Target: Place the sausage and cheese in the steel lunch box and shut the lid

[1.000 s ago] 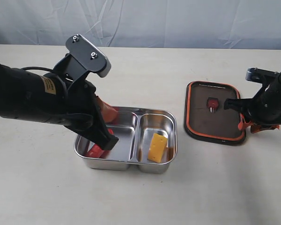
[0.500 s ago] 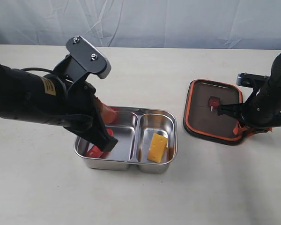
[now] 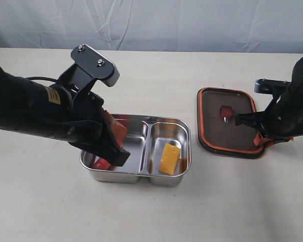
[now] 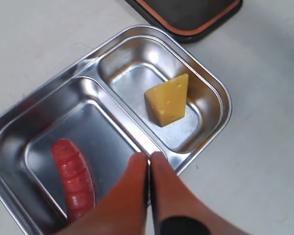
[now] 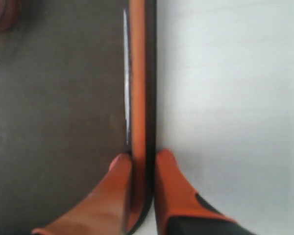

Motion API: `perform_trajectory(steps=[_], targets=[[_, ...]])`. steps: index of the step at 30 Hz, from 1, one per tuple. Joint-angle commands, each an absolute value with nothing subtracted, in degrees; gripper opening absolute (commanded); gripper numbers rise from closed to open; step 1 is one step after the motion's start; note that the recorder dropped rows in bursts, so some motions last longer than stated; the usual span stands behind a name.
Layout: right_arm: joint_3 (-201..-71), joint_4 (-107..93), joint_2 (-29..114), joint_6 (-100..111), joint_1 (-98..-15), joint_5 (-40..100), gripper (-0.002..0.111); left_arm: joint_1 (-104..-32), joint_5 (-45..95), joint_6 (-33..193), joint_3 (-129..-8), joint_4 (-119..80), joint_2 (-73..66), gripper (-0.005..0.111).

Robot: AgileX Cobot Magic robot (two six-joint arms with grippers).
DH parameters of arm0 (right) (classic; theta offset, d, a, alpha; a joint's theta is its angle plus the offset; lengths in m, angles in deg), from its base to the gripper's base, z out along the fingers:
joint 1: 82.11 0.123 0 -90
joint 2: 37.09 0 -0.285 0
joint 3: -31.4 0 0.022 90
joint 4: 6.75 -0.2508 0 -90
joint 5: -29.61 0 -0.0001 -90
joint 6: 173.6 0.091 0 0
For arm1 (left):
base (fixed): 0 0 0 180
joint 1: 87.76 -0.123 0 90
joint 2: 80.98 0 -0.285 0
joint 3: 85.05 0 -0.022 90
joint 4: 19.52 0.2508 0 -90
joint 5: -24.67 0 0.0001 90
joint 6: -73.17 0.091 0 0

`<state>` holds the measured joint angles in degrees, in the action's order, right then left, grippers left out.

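The steel lunch box (image 3: 136, 177) sits open on the table (image 3: 217, 206). We see the sausage (image 4: 73, 178) lying in its larger compartment and the cheese (image 4: 167, 100) in the smaller one. Over the sausage side our left gripper (image 4: 148, 157) hangs with fingers pressed together, holding nothing. To the right, apart from the box, the lid (image 3: 227, 133) has its edge pinched by our right gripper (image 5: 143, 159).

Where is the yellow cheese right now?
In the exterior view, the cheese sits in the right compartment of the steel lunch box, near the table's middle. The sausage lies in the left compartment beside it.
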<state>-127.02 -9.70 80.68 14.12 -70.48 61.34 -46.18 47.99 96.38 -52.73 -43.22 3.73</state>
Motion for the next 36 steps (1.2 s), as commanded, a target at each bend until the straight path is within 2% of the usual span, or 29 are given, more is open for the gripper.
perform_trajectory(steps=[1, 7, 10, 18, 23, 30, 36], targets=[[-126.61, -6.75, 78.33, 14.08, -70.59, 61.02, -0.001, -47.26, 50.38, 96.11, -52.86, -46.08, 3.19, 0.015], [-126.61, -3.74, 74.25, 14.08, -70.59, 61.38, -0.001, -50.83, 51.15, 96.11, -52.86, -50.18, 3.19, 0.041], [-126.61, -3.17, 72.41, 13.83, -70.59, 61.51, -0.001, -52.4, 51.15, 96.21, -52.86, -52.77, 3.19, 0.046], [-126.49, -1.74, 67.03, 10.31, -70.59, 61.38, -0.001, -57.06, 58.94, 101.5, -56.26, -61.55, 3.19, 0.053], [-126.49, -5.57, 63.52, 4.52, -70.59, 63.5, -0.001, -62.38, 62.67, 107.31, -58.69, -69.93, 3.19, 0.053], [-126.49, -26.0, 59.12, -11.23, -70.59, 66.29, -0.001, -70.68, 70.73, 118.52, -59.3, -87.46, 3.65, 0.053], [-126.49, -42.83, 56.68, -24.13, -70.59, 70.09, -0.001, -74.59, 78.18, 125.3, -59.3, -98.97, 5.9, 0.053]])
